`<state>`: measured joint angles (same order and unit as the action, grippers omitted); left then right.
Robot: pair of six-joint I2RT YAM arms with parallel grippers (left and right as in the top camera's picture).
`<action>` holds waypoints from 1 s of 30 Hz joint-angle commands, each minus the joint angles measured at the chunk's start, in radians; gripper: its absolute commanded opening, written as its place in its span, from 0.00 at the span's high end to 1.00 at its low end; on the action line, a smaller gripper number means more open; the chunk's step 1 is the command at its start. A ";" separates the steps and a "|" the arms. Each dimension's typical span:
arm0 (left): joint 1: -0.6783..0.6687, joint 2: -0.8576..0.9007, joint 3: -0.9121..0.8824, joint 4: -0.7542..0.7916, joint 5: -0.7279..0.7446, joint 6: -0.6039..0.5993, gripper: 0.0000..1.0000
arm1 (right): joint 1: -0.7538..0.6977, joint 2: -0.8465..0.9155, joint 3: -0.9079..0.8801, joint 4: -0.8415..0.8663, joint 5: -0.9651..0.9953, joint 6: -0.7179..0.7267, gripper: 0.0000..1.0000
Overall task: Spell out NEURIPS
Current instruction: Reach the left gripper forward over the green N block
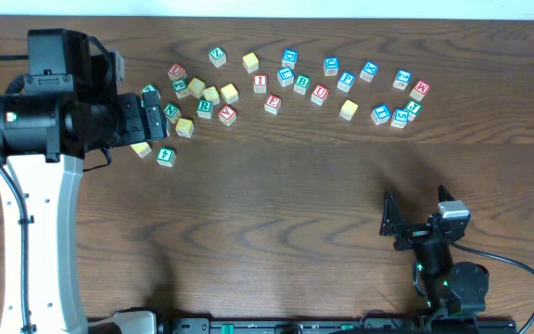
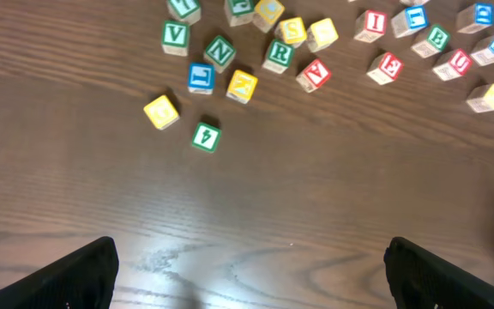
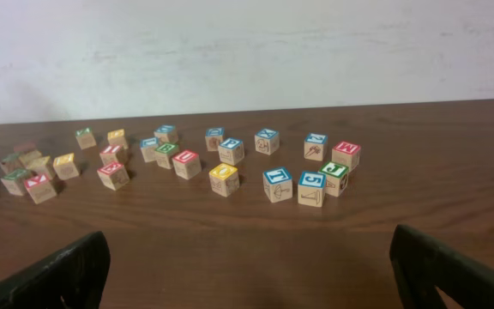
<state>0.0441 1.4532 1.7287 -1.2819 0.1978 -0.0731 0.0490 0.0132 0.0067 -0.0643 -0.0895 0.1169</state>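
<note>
Left pincer is hanging over bare wood with its jaws spread wide and nothing between them. Seen from the left wrist, small wooden alphabet cubes are lying ahead of it, with pale sides and white tops carrying coloured frames and letters. The green N cube is sitting askew. The green R cube is sitting just right of it, reading nearly upright, with the yellow S cube just beyond. Farther right, the red I cube, the tilted red E cube and the red U cube are lying near one another. A green V cube is sitting at the left, and a green 4 cube is lying nearest the fingers. A blue P is readable at the far right.

From overhead, all the cubes are lying single-layer in a loose band. Its long axis is running side to side across the far part of the table, with the left pincer at its left end. The right pincer is resting near the front right, well apart from the cubes, equally wide and empty.

From the right wrist, the band is stretching across in front of a white wall, and some of the nearer letters are readable.
</note>
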 commanded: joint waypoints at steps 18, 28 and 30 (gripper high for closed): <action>-0.002 0.126 0.023 0.109 -0.100 -0.083 0.02 | 0.003 0.000 -0.001 -0.004 0.005 -0.010 0.01; -0.002 0.292 0.021 0.110 -0.105 -0.151 0.04 | 0.003 0.000 -0.001 -0.004 0.005 -0.010 0.01; -0.002 0.307 0.018 0.115 -0.105 -0.159 0.07 | 0.003 0.000 -0.001 -0.004 0.005 -0.010 0.01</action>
<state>0.0441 1.7409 1.7348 -1.1698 0.1051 -0.2089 0.0490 0.0132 0.0067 -0.0647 -0.0895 0.1169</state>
